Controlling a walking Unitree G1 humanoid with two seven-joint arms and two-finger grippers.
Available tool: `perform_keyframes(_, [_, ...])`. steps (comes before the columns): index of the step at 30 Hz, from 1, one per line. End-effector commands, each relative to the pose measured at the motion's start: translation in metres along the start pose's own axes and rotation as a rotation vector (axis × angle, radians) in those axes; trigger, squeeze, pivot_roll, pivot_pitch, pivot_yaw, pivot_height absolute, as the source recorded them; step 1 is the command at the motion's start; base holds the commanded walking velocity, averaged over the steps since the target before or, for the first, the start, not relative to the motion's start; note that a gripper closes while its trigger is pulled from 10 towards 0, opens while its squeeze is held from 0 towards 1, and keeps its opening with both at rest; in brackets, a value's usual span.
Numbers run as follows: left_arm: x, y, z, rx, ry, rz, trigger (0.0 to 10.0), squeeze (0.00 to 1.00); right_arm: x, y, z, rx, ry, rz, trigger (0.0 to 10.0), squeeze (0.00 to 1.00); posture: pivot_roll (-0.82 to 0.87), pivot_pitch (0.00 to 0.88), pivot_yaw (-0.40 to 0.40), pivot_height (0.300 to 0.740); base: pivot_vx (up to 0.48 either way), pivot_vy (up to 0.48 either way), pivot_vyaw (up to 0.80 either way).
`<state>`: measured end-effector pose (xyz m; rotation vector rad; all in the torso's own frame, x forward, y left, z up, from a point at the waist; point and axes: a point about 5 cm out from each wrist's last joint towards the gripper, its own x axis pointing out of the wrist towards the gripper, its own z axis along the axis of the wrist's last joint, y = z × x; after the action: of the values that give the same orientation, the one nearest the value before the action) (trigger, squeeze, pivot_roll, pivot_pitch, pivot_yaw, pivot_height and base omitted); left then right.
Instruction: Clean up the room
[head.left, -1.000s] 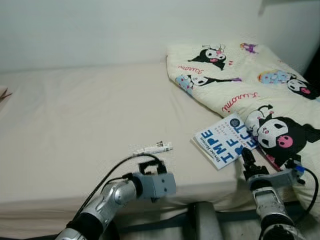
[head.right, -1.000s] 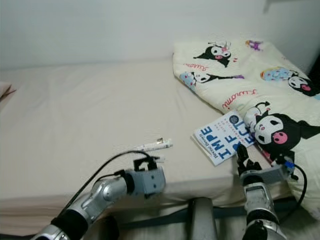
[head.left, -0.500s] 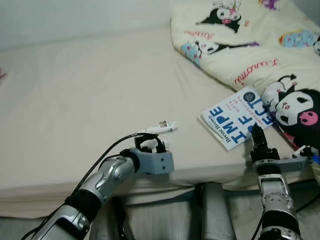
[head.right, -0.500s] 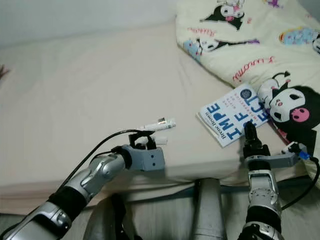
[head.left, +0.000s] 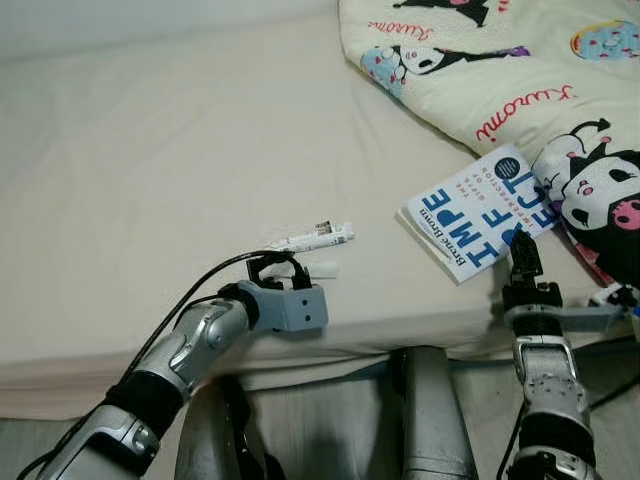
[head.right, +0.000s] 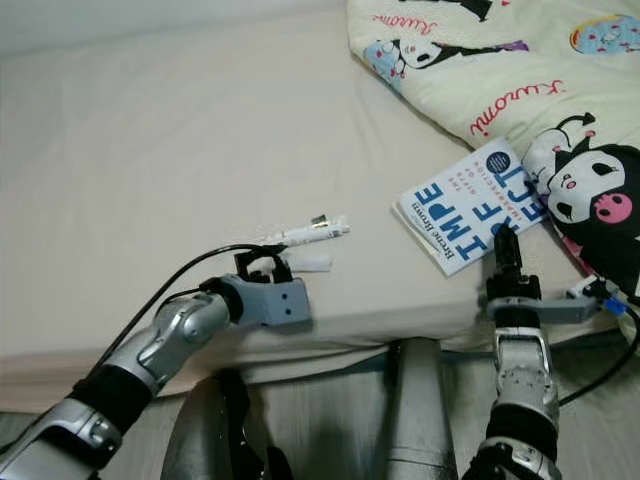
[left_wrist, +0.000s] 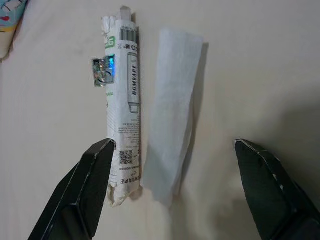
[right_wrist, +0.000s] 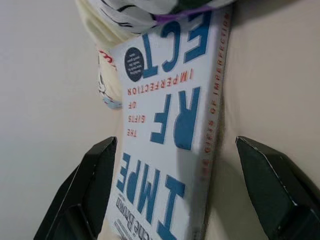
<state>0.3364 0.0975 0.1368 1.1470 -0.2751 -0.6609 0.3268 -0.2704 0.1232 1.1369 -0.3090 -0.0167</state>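
Observation:
A white printed tube lies on the cream bed sheet, with a white slip of paper beside it. My left gripper stands open just short of both, fingers spread around the tube and paper. A white book with blue letters lies at the bed's front right, one end tucked under the cartoon-print blanket. My right gripper is open at the near edge of the book; its fingers show over that edge.
The bed's front edge runs just behind both wrists. The blanket covers the bed's right side. Grey floor and my own legs lie below the edge. Bare sheet stretches to the left and back.
The camera has tilted further down and closer. My left gripper has shifted slightly left, toward the tube and paper. The right gripper stays at the book's edge.

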Motion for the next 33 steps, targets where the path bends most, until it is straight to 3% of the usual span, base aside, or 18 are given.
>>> perform_keyframes(1, [-0.007, -0.008, -0.008, -0.019, 0.04, -0.032, 10.0, 0.0, -0.014, -0.022, -0.037, 0.088, 0.16, -0.139, 10.0, 0.0, 0.01, 0.447, 0.179, 0.485, 0.0, 0.0, 0.0])
perform_keyframes(9, [-0.006, -0.01, 0.006, -0.037, -0.002, -0.023, 10.0, 0.0, 0.001, -0.005, -0.039, 0.099, 0.202, -0.049, 10.0, 0.0, 0.03, 0.465, 0.189, 0.485, 0.0, 0.0, 0.0])
perform_keyframes(11, [-0.003, -0.011, 0.014, -0.046, -0.017, -0.009, 10.0, 0.0, 0.008, 0.006, -0.041, 0.104, 0.228, 0.008, 10.0, 0.0, 0.03, 0.475, 0.193, 0.485, 0.0, 0.0, 0.0])
perform_keyframes(16, [0.001, -0.01, 0.018, -0.049, -0.021, 0.021, 10.0, 0.0, 0.012, 0.012, -0.042, 0.109, 0.24, 0.038, 10.0, 0.0, 0.02, 0.481, 0.194, 0.485, 0.0, 0.0, 0.0])
perform_keyframes(22, [0.016, 0.018, 0.021, 0.015, 0.018, 0.167, 10.0, 0.0, 0.017, 0.027, -0.054, 0.139, 0.271, 0.101, 10.0, 0.0, 0.01, 0.507, 0.199, 0.485, 0.0, 0.0, 0.0])
perform_keyframes(30, [0.018, 0.038, -0.001, 0.058, 0.099, 0.182, 10.0, 0.0, 0.013, 0.031, -0.069, 0.158, 0.288, 0.098, 10.0, 0.0, 0.01, 0.519, 0.203, 0.485, 0.0, 0.0, 0.0])
perform_keyframes(33, [0.019, 0.037, -0.005, 0.065, 0.117, 0.156, 10.0, 0.0, 0.012, 0.032, -0.071, 0.163, 0.293, 0.102, 10.0, 0.0, 0.01, 0.52, 0.203, 0.485, 0.0, 0.0, 0.0])
